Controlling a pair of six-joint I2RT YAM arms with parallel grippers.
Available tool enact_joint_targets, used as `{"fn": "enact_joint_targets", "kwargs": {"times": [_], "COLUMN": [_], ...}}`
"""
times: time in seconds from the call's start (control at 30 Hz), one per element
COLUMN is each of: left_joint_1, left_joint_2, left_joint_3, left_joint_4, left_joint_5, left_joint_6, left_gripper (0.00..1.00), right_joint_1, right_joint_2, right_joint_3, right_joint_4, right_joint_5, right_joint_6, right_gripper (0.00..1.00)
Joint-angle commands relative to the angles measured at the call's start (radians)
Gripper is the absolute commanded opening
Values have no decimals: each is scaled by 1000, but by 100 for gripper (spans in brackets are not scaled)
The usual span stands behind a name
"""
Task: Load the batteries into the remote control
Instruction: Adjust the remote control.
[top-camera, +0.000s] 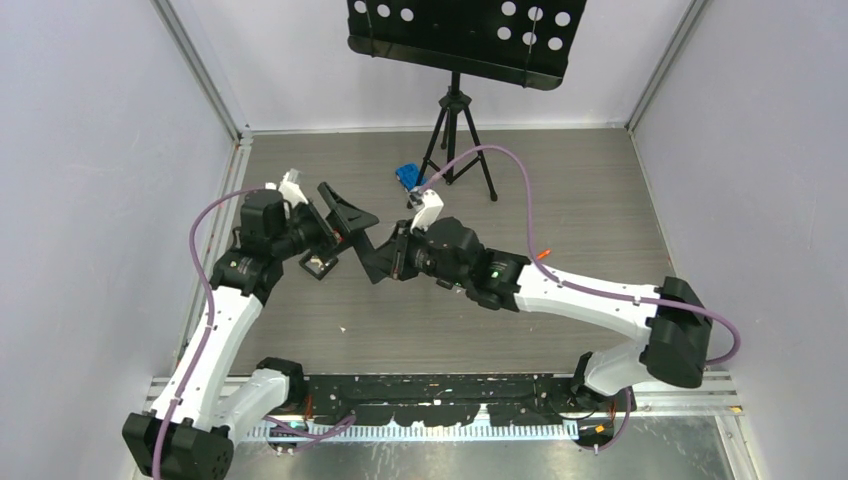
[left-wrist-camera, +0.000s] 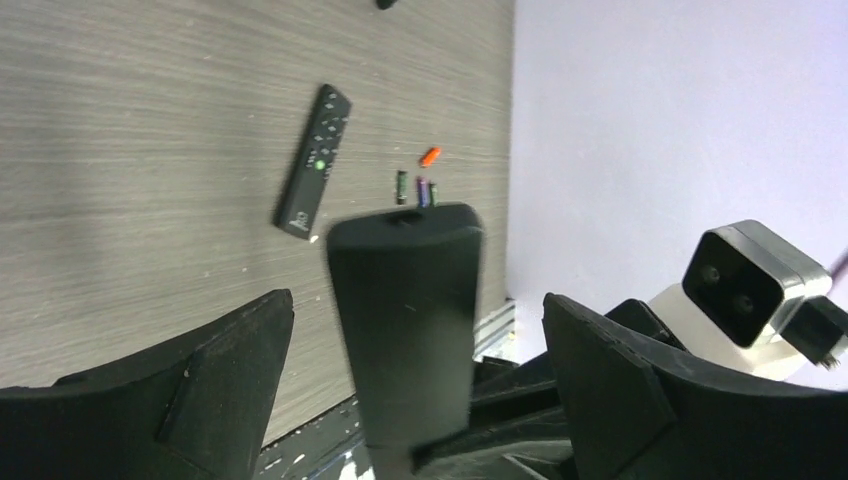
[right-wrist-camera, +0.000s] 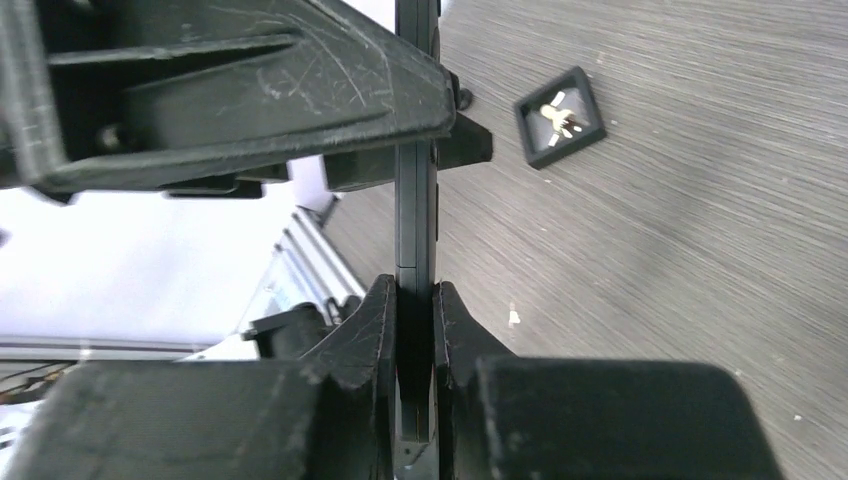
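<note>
Prob. handover step: right end effector (right-wrist-camera: 415, 295) grips remote control (right-wrist-camera: 416, 200), left end effector (left-wrist-camera: 417, 310) open; nxt, left closes on remote.

Tripod stand (top-camera: 455, 104) (blue object (top-camera: 407, 175) beside)

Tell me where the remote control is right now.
In the wrist views the remote control is off the table, clamped at one end by the right end effector, its other end between the open left end effector's fingers.

plain remote (left-wrist-camera: 405, 320): 1 | buttoned remote (left-wrist-camera: 313, 165): 1 | batteries (left-wrist-camera: 421, 190): 4 | tripod (top-camera: 455, 103): 1 | square part (right-wrist-camera: 560, 115): 1 | blue object (top-camera: 408, 175): 1
</note>
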Motion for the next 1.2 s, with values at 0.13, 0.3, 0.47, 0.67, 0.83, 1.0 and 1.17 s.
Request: {"fn": "enact_joint_targets", "kwargs": {"times": [0.13,0.3,0.47,0.67,0.83,1.0,1.17], "left_joint_1": [43,43,43,43,43,43,43], "left_joint_2": [-57,-80,-87,-65,-33,10,48], "left_joint_3": [-31,-37,-40,-105,-106,-83,-68], "left_joint_4": [328,490,585,792,813,832,910], "left_joint_5": [367,456,505,531,540,555,595], "left_joint_6": [-54,-152,-242,-417,-421,-431,-475], "left_gripper": [91,82,78,62,48,36,2], "right_joint_1": [-44,-73,-131,-192,-217,-242,-282], "right_joint_2": [-161,-198,-234,-264,-246,-209,-181], "right_joint_3": [-35,-96,-165,-207,-188,-159,-121], "right_joint_4": [222,335,437,474,493,535,501], "right_joint_5": [-159,-235,-313,-405,-510,-596,-644], "right_joint_6": [194,329,431,479,499,521,517], "right_gripper": [2,2,2,2,2,2,2]}}
